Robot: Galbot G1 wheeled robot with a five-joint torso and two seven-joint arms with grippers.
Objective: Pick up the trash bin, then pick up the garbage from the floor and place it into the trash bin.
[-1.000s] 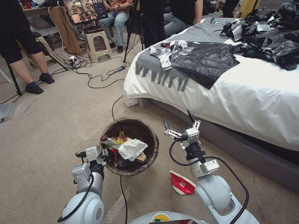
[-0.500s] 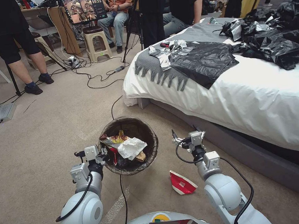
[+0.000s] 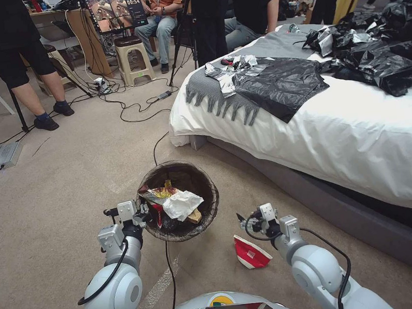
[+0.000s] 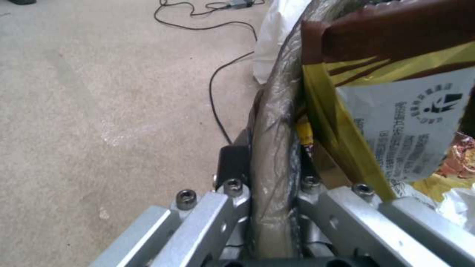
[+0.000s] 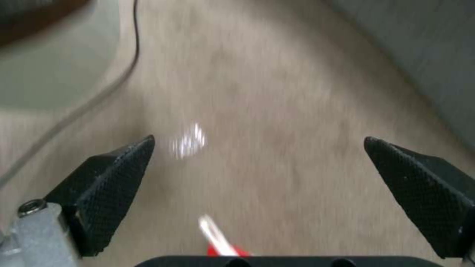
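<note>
The trash bin (image 3: 194,172), round with a dark brown liner, is lifted a little over the carpet. My left gripper (image 3: 142,217) is shut on its near-left rim; the left wrist view shows the rim (image 4: 273,148) pinched between the jaws of the gripper (image 4: 269,187). Inside lie a yellow snack wrapper (image 3: 161,192) (image 4: 346,126), a white tissue (image 3: 182,204) and a tan paper bag (image 3: 195,217). A flattened red-and-white paper cup (image 3: 249,253) lies on the floor to the bin's right. My right gripper (image 3: 251,221) hangs open just above and beyond it; between its fingertips (image 5: 257,144) the cup's edge (image 5: 223,249) shows.
A bed with a white sheet (image 3: 340,136) and grey base (image 3: 326,196) runs along the right, with big black plastic bags (image 3: 282,84) on top. A black cable (image 3: 168,270) trails under the bin. People, a stool (image 3: 133,59) and cables stand at the back.
My right arm has dropped and drawn back from beside the bin's rim down toward the paper cup, staying open. The left gripper and bin have held still.
</note>
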